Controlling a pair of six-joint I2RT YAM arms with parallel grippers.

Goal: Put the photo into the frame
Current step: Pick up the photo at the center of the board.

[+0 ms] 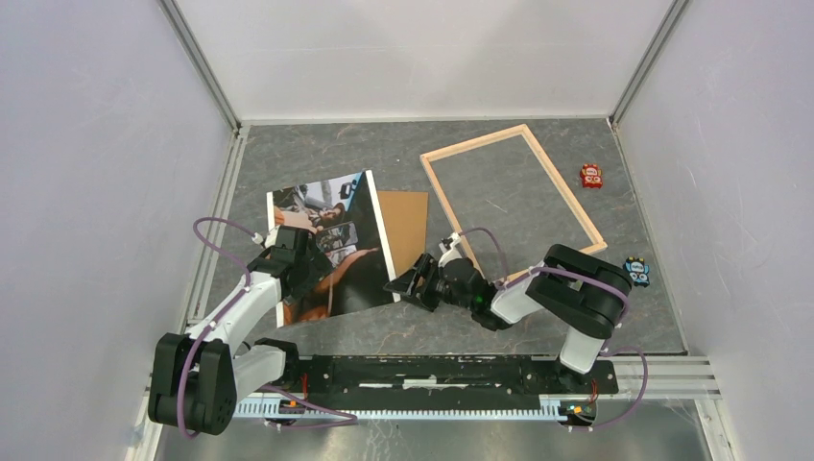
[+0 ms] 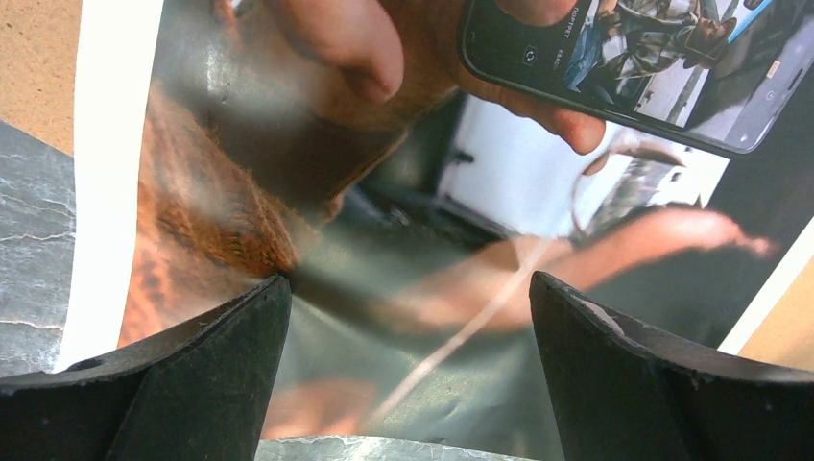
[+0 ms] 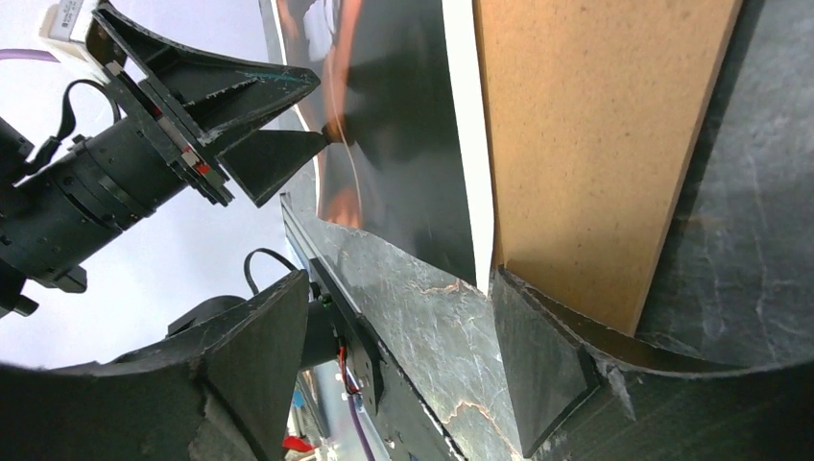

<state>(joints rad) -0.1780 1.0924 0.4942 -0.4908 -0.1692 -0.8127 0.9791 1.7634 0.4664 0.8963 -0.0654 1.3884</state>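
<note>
The photo (image 1: pixel 338 206) is a glossy print with a white border, showing a hand holding up a phone (image 2: pixel 432 192). It lies face up on the bench, left of centre and turned askew, its right edge overlapping a brown backing board (image 3: pixel 403 125). The frame (image 1: pixel 472 144), pale wood with narrow rails, lies flat and empty farther back to the right, also askew, not touching the photo.

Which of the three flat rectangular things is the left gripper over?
The glossy photo, overlapping the brown board; the left gripper hangs open over it. The empty wooden frame lies apart.
</note>
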